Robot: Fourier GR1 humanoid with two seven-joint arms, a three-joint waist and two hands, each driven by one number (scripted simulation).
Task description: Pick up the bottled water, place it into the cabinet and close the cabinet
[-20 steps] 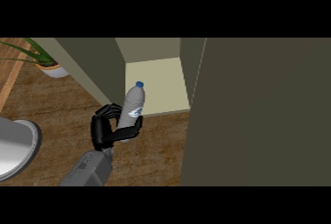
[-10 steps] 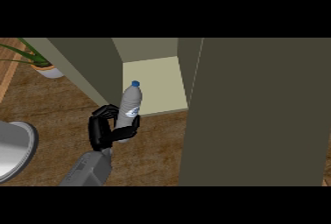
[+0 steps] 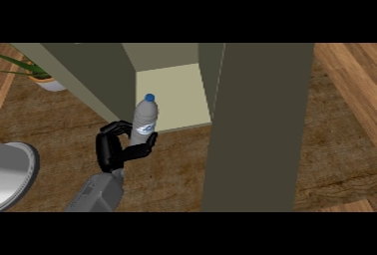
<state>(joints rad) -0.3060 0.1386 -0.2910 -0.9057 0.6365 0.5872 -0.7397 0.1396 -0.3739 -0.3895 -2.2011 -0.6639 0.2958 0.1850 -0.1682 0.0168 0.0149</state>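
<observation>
Head view: one robot hand, the left (image 3: pixel 117 147), comes up from the lower edge on its grey forearm, its fingers and thumb curled round the lower half of the bottled water (image 3: pixel 144 119). The bottle stands nearly upright with its blue cap on top, held just in front of the open cabinet (image 3: pixel 173 89), at the lip of the pale shelf floor and close beside the cabinet's left wall. The cabinet door (image 3: pixel 254 129) stands swung out as a broad dark panel to the right of the opening. By the look of it the pick-up is done and the placing is under way; the bottle is not yet set down inside, and the door is yet to be closed. The right robot hand does not show. Counted: one bottle, one cabinet with one open door, one potted plant (image 3: pixel 40 77) at the upper left, and one grey round object (image 3: pixel 11 172) at the left edge of the wooden floor (image 3: pixel 66 119).
</observation>
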